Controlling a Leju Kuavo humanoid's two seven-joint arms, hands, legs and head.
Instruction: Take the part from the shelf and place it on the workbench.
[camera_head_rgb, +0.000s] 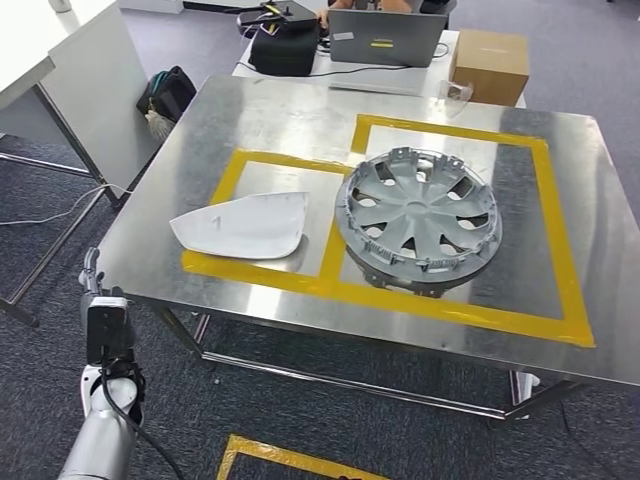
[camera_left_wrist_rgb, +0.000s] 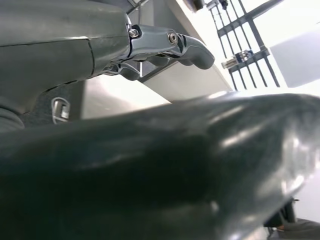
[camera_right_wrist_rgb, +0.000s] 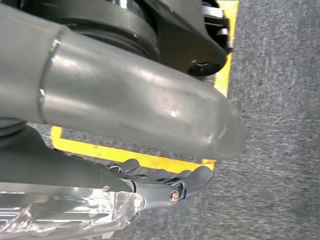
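Two parts lie on the steel workbench (camera_head_rgb: 287, 120) inside yellow tape frames. One is a flat white panel (camera_head_rgb: 245, 225) in the left frame. The other is a grey wheel cover (camera_head_rgb: 419, 215) in the right frame, face down. My left hand (camera_head_rgb: 92, 275) hangs below the bench's front left corner, apart from both parts. In the left wrist view its fingers (camera_left_wrist_rgb: 173, 47) reach out straight with nothing in them. My right hand (camera_right_wrist_rgb: 177, 185) hangs over grey carpet and yellow floor tape, fingers loosely extended and holding nothing.
Behind the bench stand a laptop (camera_head_rgb: 385, 38), a cardboard box (camera_head_rgb: 490, 65) and a black bag (camera_head_rgb: 285, 45). A dark bag (camera_head_rgb: 167, 95) sits on the floor beside a white table (camera_head_rgb: 45, 50) at the left. Yellow tape (camera_head_rgb: 287, 460) marks the carpet near my feet.
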